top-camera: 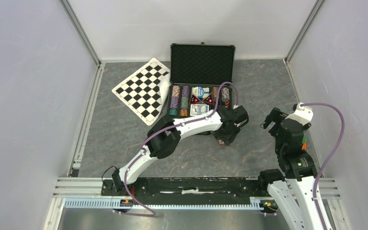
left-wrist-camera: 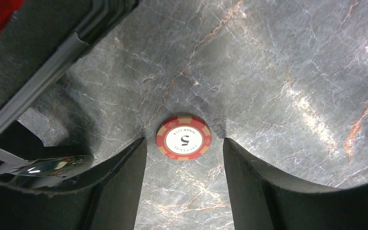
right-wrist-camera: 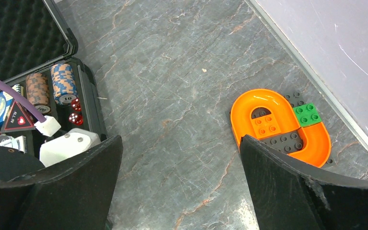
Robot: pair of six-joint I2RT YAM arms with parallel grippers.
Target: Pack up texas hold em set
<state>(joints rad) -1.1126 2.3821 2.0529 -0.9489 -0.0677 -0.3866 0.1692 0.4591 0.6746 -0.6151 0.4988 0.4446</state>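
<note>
Covering the surface (top-camera: 124, 139): a grey marbled finish with rusty veins and a faint gloss.
Case (top-camera: 202, 62): black, hard-shelled, open at the far edge near the middle; its lid stands upright, lined with egg-crate foam.
Inside the case: ridged chip rolls (right-wrist-camera: 63, 82) lying in rows, blue-and-orange and brown; card decks (top-camera: 199, 109); small red dice (right-wrist-camera: 75, 111) with white pips.
Loose chip (left-wrist-camera: 183, 138): round, flat, red with pale edge stripes and a white centre marked 5; it lies on the surface just off the case's near right corner.
Left pincer (left-wrist-camera: 184, 148): partly open; the chip sits between its black fingertips, apart from both; it grips nothing.
Right pincer (right-wrist-camera: 180, 140): spread wide over bare surface to the right of the case; it carries nothing.
Checkered board (top-camera: 143, 90): black-and-white, flat, just left of the case.
Orange piece (right-wrist-camera: 280, 125): a curved plastic track on a dark studded plate, with a green brick beside it, near the right edge.
</note>
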